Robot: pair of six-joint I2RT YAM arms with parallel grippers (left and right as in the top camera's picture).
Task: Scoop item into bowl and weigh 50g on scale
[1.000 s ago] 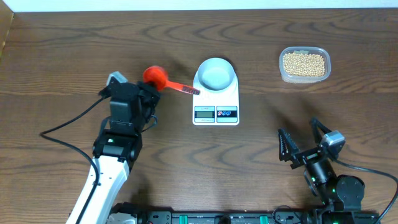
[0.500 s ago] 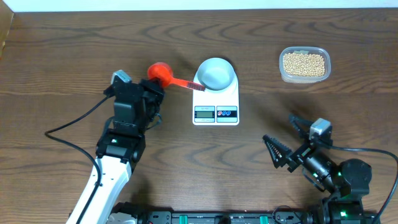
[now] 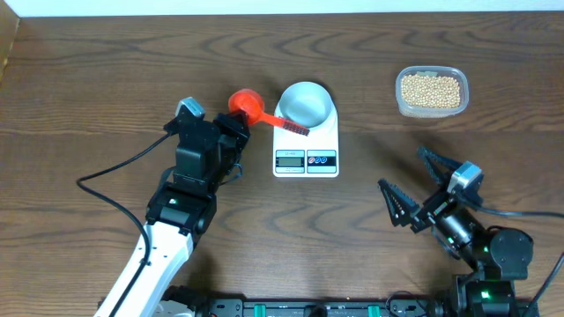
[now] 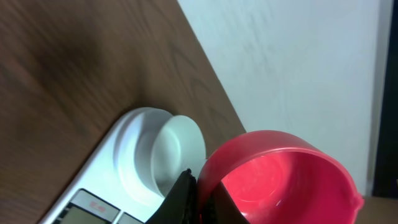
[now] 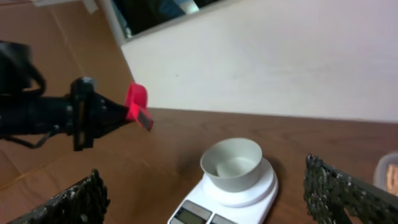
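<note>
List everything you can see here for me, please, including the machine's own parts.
table: one, brown wood, under everything
scale: one, white, middle of the table
bowl: one, pale blue, on the scale, looks empty
tub: one, clear plastic, far right of the table
beans: many, tan-yellow, inside the tub
scoop: one, red, held just left of the bowl
left gripper: one, black, shut on the scoop
right gripper: one, black, open, near right, holding nothing

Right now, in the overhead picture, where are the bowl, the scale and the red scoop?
bowl (image 3: 306,104): overhead view, on its pale inside floor.
scale (image 3: 289,159): overhead view, on its grey display at the front.
red scoop (image 3: 243,103): overhead view, on its round cup.
</note>
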